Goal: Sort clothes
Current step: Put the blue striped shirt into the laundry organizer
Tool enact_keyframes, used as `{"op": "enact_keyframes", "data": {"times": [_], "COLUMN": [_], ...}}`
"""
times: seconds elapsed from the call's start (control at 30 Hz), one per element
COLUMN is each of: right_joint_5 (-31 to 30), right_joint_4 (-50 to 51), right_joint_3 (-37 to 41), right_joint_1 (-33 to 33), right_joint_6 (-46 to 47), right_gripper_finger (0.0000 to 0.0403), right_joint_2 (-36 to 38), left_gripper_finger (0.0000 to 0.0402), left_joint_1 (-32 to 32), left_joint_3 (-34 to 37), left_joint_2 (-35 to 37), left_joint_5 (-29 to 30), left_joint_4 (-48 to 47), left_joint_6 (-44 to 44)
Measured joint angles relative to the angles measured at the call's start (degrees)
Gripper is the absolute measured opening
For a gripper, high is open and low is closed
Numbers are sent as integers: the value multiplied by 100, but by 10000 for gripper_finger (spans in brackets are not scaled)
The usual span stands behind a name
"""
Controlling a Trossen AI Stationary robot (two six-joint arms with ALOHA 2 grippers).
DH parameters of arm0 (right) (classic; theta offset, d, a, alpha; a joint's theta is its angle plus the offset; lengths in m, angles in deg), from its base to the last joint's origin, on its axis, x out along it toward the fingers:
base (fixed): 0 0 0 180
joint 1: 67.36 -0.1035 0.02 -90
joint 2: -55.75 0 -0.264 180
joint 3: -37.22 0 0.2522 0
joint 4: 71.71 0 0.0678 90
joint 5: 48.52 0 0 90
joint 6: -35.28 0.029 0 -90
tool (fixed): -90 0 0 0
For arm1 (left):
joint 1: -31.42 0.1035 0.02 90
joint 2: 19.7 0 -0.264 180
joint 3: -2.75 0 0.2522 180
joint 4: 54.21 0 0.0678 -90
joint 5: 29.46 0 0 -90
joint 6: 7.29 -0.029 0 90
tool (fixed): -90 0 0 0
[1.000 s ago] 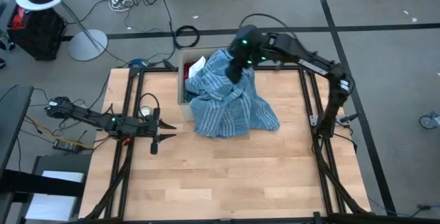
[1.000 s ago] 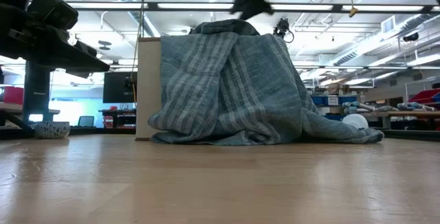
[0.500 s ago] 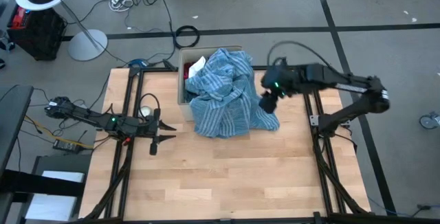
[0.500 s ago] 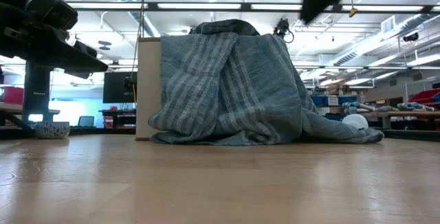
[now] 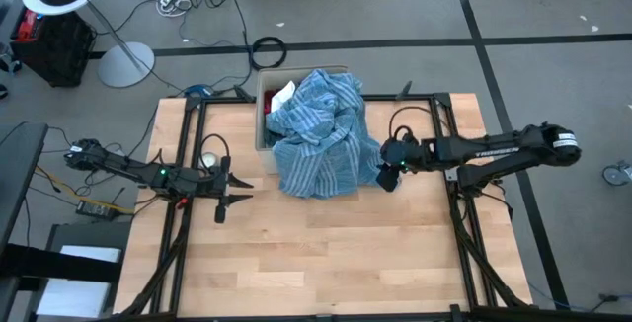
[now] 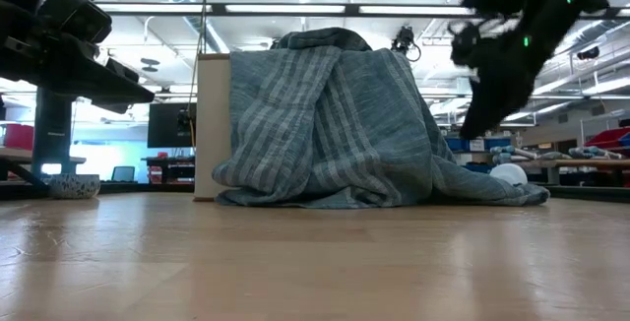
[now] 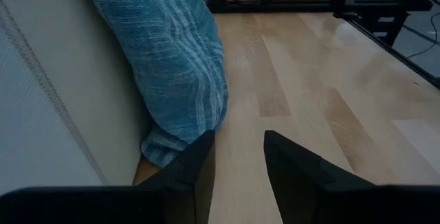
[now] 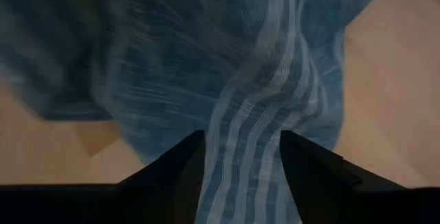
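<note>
A blue-white striped shirt is draped over a tan box at the table's far middle. Its lower part spreads on the table toward the near and right sides. A white piece shows in the box. My right gripper is open, a little above the shirt's right lower corner. In the low view it hangs clear of the cloth. My left gripper waits open at the table's left, pointing at the box wall and the shirt's hanging edge.
Black frame rails run along the table's left and right sides. Bare wood lies on the near half of the table. A lamp base and cables lie on the floor beyond the far edge.
My right gripper has gone from above the shirt's top over the box toward the table's right edge. It has then gone toward the near edge and down to the shirt's right lower corner. The shirt has kept its place.
</note>
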Motion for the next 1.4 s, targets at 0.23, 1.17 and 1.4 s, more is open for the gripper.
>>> {"op": "enact_keyframes", "data": {"times": [0.23, 1.17, 1.4], "right_joint_5": [-1, 706, 322], "right_joint_4": [-1289, -4425, -2588], "right_joint_3": [655, 954, -531], "right_joint_1": [250, 162, -160], "right_joint_6": [-50, -629, -1148], "right_gripper_finger": [220, 13, 7], "right_joint_2": [-36, -1883, -938], "left_gripper_finger": [131, 131, 131], "left_joint_1": [0, 0, 0], "left_joint_3": [0, 0, 0], "left_joint_2": [1, 1, 2], "left_joint_5": [0, -71, -94], "left_joint_4": [-126, -126, -124], "left_joint_6": [24, 35, 42]}}
